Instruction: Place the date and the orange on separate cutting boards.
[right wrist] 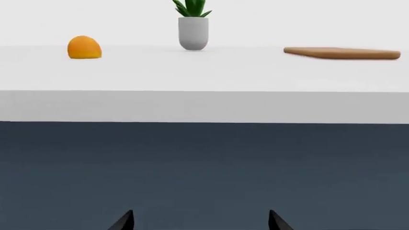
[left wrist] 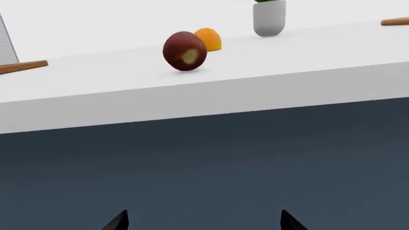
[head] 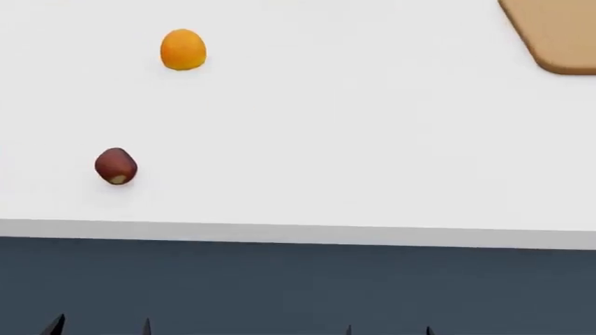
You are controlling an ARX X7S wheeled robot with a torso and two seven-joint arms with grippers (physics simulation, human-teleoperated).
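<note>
The date [head: 116, 166] lies on the white table near its front edge at the left; the left wrist view shows it [left wrist: 184, 51] with its pale spot facing me. The orange [head: 183, 49] sits farther back, also seen in the left wrist view [left wrist: 210, 40] and the right wrist view [right wrist: 84, 48]. One cutting board [head: 557, 33] lies at the far right, seen edge-on in the right wrist view [right wrist: 342, 53]; another board's edge [left wrist: 24, 67] shows at the left. My left gripper [head: 100, 326] and right gripper [head: 387, 330] are open and empty, below the table's front edge.
A grey pot with a green plant [right wrist: 193, 32] stands at the back of the table, also in the left wrist view [left wrist: 269, 18]. The table's front edge [head: 298, 234] runs across, with dark floor below it.
</note>
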